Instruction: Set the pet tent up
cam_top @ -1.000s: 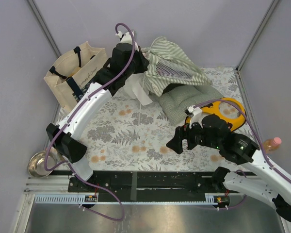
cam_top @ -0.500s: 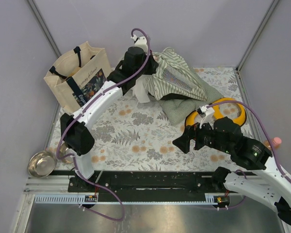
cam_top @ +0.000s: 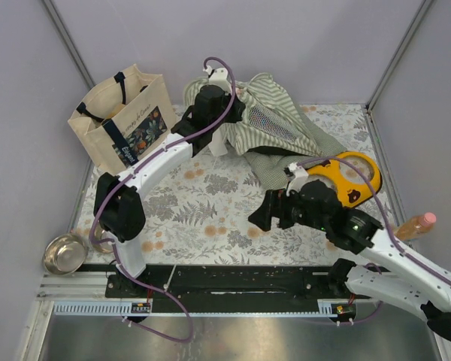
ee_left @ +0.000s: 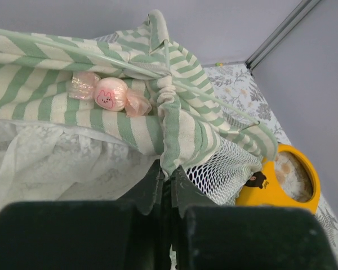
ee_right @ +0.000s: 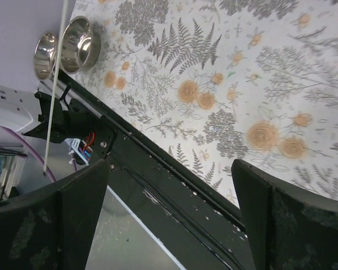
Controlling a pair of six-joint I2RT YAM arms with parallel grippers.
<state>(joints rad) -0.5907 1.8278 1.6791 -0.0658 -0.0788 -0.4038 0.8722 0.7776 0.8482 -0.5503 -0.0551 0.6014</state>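
Note:
The pet tent (cam_top: 274,113), green-and-white striped with a white mesh panel, lies crumpled at the back of the floral mat, partly on a green checked cushion (cam_top: 274,171). In the left wrist view its stripes (ee_left: 129,129), thin poles and lacy flap fill the frame. My left gripper (cam_top: 233,114) is at the tent's left side. Its jaws (ee_left: 168,175) are shut on a bunched fold of striped fabric. My right gripper (cam_top: 264,216) hovers open over the mat's front, well short of the tent. Nothing is between its fingers (ee_right: 169,185).
A beige tote bag (cam_top: 124,120) stands at the back left. A yellow ring-shaped toy (cam_top: 353,177) lies right of the cushion, and a bottle (cam_top: 415,224) lies at the right edge. Steel bowls (cam_top: 62,253) sit at the front left corner. The black base rail (cam_top: 225,280) runs along the front.
My left gripper carried the tent fabric right and down, and the hanging white flap dropped down. My right gripper stayed wide open and swung a little left over the mat.

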